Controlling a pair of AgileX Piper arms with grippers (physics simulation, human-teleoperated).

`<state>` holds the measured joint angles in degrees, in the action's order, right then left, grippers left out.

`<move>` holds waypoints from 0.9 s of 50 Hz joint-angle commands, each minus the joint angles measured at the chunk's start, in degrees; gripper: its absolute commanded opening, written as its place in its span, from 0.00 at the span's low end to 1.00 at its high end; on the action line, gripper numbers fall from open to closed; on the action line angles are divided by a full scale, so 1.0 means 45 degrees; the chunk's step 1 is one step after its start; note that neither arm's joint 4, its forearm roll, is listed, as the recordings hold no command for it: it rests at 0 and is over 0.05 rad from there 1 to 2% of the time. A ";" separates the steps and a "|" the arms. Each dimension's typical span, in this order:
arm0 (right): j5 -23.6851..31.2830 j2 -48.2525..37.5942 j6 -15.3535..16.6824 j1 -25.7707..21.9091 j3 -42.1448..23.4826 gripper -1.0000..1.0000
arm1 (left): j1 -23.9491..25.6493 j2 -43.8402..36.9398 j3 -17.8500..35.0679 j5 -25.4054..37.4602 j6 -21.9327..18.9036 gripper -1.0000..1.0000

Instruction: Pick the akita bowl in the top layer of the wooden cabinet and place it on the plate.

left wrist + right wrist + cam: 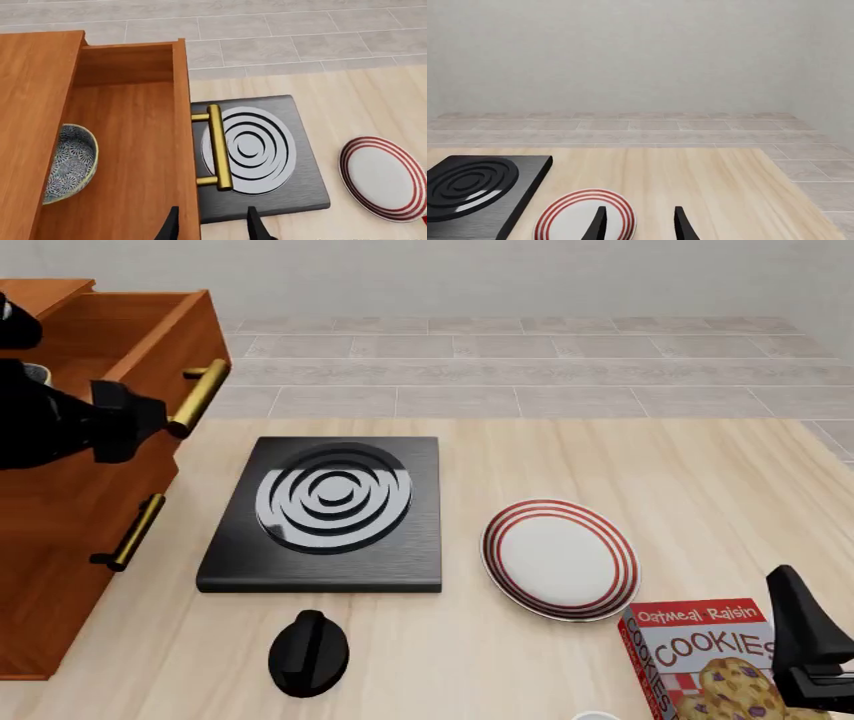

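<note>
Jaws on both arms stand apart, gripping nothing. Left of the black square stove (324, 512), the reddish-brown wooden cabinet (60, 570) has its top drawer (133, 150) pulled out; the patterned akita bowl (70, 162) lies inside, half hidden. Right of the stove sits the red-ringed white plate (561, 558).

Left tool (212, 226) hangs raised with jaws apart, and right tool (639, 225) sits low, equally parted
</note>
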<state>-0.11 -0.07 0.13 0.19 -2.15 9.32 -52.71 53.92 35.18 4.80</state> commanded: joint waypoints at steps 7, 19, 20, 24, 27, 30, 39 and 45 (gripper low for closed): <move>0.0013 0.0002 -0.0039 0.0036 -0.0034 1.00 | 0.0703 -0.0918 -0.0282 0.0049 -0.0007 1.00; 0.0058 -0.0002 -0.0051 0.0055 -0.0087 1.00 | 0.0970 -0.0977 -0.0063 0.0078 0.0134 1.00; 0.0059 -0.0004 -0.0058 0.0063 -0.0086 1.00 | 0.0991 -0.1003 -0.0006 0.0095 0.0164 1.00; 0.0053 -0.0003 -0.0051 0.0037 -0.0083 1.00 | 0.1108 -0.1041 0.0097 0.0106 0.0215 1.00; 0.0057 -0.0004 -0.0062 0.0046 -0.0084 1.00 | 0.1127 -0.1057 0.0094 0.0094 0.0216 1.00; 0.0055 -0.0005 -0.0064 0.0041 -0.0082 1.00 | 0.1179 -0.1087 0.0129 0.0075 0.0268 1.00; 0.0057 -0.0005 -0.0097 0.0084 -0.0088 1.00 | 0.1496 -0.1218 0.0391 0.0053 0.0428 1.00; 0.0032 -0.0002 -0.0109 0.0119 -0.0067 1.00 | 0.1741 -0.1274 0.0461 0.0006 0.0536 1.00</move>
<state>0.10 -0.09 -0.26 0.56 -2.51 14.68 -56.66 56.09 35.41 7.37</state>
